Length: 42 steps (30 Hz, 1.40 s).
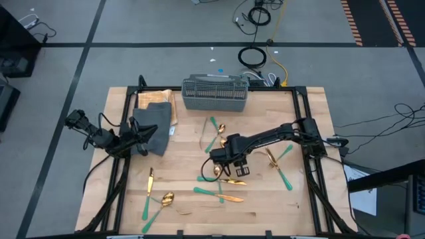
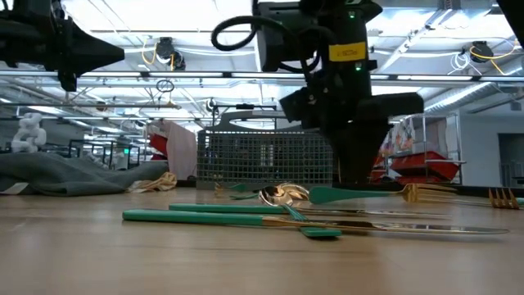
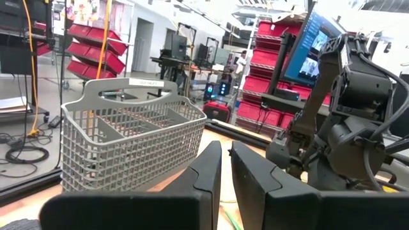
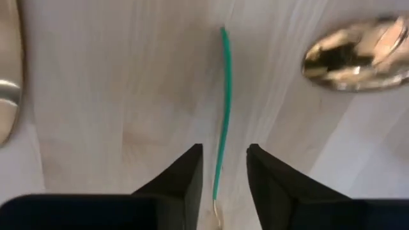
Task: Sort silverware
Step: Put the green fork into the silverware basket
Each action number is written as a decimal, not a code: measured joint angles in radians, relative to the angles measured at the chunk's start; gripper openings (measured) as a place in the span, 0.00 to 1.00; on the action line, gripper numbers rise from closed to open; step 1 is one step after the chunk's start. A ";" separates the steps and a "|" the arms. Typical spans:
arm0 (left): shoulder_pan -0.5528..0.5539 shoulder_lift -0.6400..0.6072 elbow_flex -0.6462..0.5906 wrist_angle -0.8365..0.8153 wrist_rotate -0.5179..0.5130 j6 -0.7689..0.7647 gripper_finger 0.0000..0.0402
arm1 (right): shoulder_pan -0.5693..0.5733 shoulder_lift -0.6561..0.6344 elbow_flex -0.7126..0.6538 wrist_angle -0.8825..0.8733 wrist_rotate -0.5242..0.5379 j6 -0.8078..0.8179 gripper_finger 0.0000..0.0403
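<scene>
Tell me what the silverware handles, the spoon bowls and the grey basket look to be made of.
Slim teal-green handle: matte coated metal or plastic, no glare; unclear which.
Gold-coloured spoon bowl: polished metal, mirror reflections.
Grey slotted basket: moulded plastic, dull grid walls, moulded carry handle.

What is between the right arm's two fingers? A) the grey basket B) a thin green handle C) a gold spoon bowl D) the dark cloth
B. In the right wrist view the thin green handle runs down into the gap between the right gripper's open fingers, lying on the wooden table.
</scene>
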 joint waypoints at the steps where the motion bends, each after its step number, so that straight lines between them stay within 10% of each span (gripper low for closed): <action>1: 0.000 0.000 0.000 -0.003 0.000 0.000 0.11 | -0.004 -0.002 0.000 -0.027 0.001 0.004 0.30; 9: 0.000 0.000 0.000 -0.028 0.000 0.000 0.11 | -0.078 -0.171 -0.184 -0.087 0.002 0.074 0.32; 18: 0.000 0.000 0.000 -0.029 0.000 0.000 0.11 | -0.108 -0.432 -0.455 0.238 -0.075 0.197 0.31; 30: 0.000 0.000 0.000 -0.028 0.000 0.000 0.11 | -0.093 -0.393 -0.590 0.331 -0.065 0.214 0.30; 36: 0.000 0.000 0.000 -0.029 0.000 0.000 0.11 | -0.106 -0.316 -0.587 0.333 -0.052 0.177 0.05; 42: 0.000 0.000 0.000 -0.034 0.000 0.000 0.11 | -0.088 -0.296 -0.530 0.244 0.083 0.233 0.00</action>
